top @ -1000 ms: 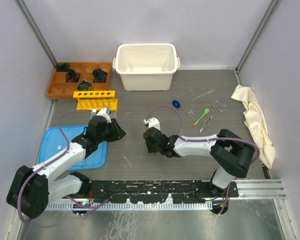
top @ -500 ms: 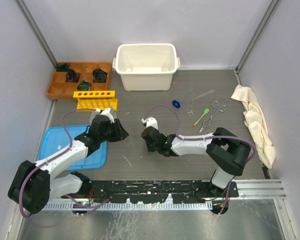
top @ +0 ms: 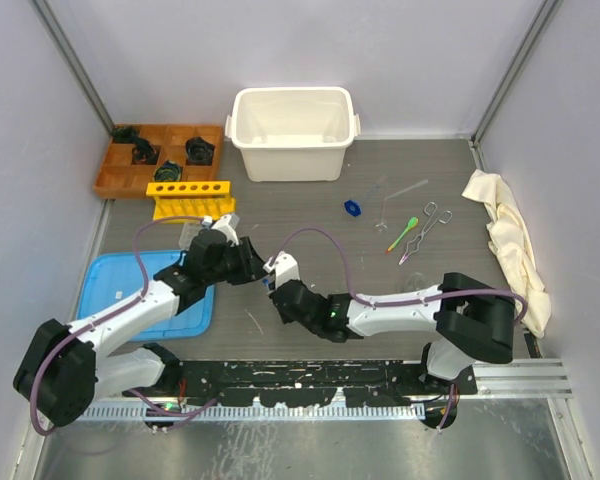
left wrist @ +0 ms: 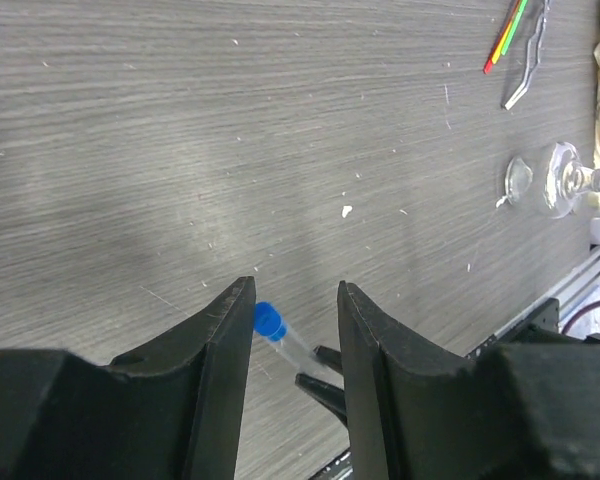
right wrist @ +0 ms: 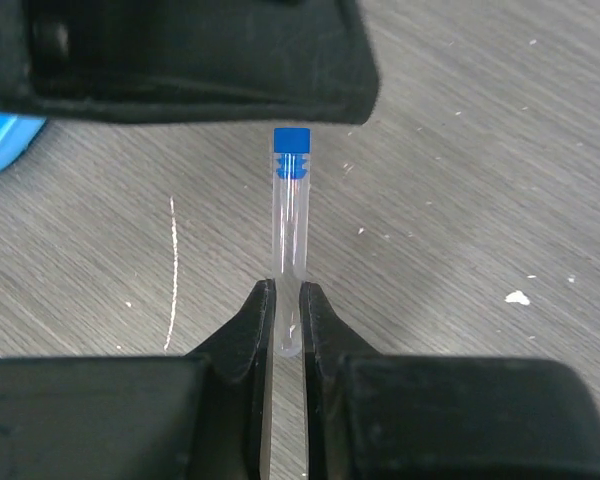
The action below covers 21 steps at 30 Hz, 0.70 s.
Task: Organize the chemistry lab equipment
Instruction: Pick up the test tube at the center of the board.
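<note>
My right gripper [right wrist: 287,290] is shut on the lower end of a clear glass tube [right wrist: 288,230] with a blue cap [right wrist: 292,140], held above the table. My left gripper [left wrist: 295,290] is open, and the capped end of the tube [left wrist: 283,335] lies just beyond its fingertips, not yet between them. In the top view both grippers meet at centre left, the left [top: 255,268] and the right [top: 272,285]. The yellow rack [top: 190,198] stands at the back left. A loose blue cap [top: 353,208], green spoon [top: 403,232] and forceps [top: 425,228] lie at the right. A small flask [left wrist: 565,180] shows in the left wrist view.
A white bin [top: 293,130] stands at the back centre. An orange tray [top: 113,178] of black parts is at the back left. A blue tray [top: 115,290] lies under the left arm. A cream cloth [top: 505,235] lies along the right edge.
My right gripper has moved left with the tube toward the left gripper. My left gripper has moved right, so the tube's capped end is now just beyond its open fingers.
</note>
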{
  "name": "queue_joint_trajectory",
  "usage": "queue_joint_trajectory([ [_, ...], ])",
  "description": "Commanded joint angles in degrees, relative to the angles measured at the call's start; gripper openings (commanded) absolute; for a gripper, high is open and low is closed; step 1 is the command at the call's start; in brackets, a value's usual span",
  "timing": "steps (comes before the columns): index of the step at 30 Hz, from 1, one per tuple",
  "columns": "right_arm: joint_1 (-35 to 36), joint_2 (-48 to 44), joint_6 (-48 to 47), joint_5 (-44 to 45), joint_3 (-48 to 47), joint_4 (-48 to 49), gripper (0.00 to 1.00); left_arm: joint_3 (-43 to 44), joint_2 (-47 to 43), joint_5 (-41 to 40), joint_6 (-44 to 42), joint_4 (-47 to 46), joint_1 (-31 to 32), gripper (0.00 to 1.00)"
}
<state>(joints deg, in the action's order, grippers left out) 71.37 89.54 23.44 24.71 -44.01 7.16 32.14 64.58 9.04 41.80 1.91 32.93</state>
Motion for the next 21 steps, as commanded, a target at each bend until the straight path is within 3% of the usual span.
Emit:
queue_joint_trajectory([
  [1, 0.0, -5.4, -0.4, 6.1, 1.3, 4.7, 0.03, 1.3, -2.1, 1.9, 2.2, -3.1, 0.7, 0.4],
  [21, 0.0, -10.1, -0.3, 8.5, 4.6, 6.2, 0.04, 0.3, 0.2, 2.4, 6.1, -7.5, 4.1, 0.39],
])
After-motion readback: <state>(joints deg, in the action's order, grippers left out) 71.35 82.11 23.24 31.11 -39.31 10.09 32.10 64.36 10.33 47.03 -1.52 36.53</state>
